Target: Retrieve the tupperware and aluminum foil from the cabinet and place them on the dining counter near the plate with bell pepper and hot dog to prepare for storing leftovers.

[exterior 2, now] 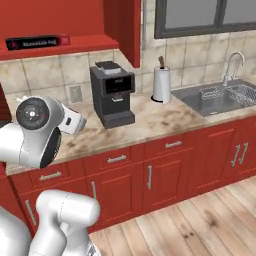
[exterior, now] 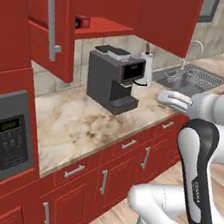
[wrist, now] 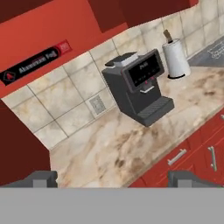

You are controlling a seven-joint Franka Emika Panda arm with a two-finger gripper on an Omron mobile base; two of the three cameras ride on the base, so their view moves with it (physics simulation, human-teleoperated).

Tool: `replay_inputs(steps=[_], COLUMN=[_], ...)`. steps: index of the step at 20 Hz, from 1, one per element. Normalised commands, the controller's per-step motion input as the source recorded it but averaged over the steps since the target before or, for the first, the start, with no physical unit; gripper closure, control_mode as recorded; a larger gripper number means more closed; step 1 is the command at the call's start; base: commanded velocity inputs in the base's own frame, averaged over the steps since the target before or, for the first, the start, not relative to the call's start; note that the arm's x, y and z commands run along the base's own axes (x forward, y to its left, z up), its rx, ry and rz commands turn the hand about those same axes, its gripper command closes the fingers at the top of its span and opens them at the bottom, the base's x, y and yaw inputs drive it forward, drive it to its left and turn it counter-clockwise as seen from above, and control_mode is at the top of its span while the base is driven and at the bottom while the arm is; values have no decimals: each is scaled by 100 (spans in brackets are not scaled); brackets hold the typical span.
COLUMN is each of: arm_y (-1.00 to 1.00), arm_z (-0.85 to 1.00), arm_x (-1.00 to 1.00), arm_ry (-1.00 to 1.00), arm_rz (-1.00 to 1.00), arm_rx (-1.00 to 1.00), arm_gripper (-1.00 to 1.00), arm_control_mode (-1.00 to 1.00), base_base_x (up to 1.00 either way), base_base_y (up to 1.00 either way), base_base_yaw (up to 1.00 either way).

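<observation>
Gripper (wrist: 112, 178), jaws wide apart and empty, hovering above the front edge of the marble worktop (wrist: 127, 148) and aimed at the backsplash. The foil (exterior 2: 37, 43) lies on the open cabinet's (exterior: 55, 25) shelf, along its front edge, untouched; the tupperware's place cannot be told. Judged stage: the foil's retrieval is not begun and both placements remain. Arm folded, forearm level, hand below shelf height beside the coffee machine (exterior 2: 112, 95).

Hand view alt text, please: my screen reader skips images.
A black aluminum foil box lies on the open red cabinet's shelf, above a marble worktop holding a dark coffee machine and a paper towel roll.
</observation>
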Motion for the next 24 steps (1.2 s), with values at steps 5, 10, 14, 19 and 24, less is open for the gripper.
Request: replay_inputs(steps=[5, 10, 14, 19, 24], arm_y=[0, 0, 0, 0, 0], arm_z=[0, 0, 0, 0, 0], arm_x=[0, 0, 0, 0, 0], arm_ry=[0, 0, 0, 0, 0], arm_rz=[0, 0, 0, 0, 0], arm_rx=[0, 0, 0, 0, 0], arm_gripper=[-100, -100, -100, -100, -100], arm_control_mode=[100, 100, 100, 100, 100], base_base_x=[67, 64, 28, 3, 0], base_base_y=[0, -8, -44, -52, -52], base_base_yaw=[55, 55, 50, 46, 40])
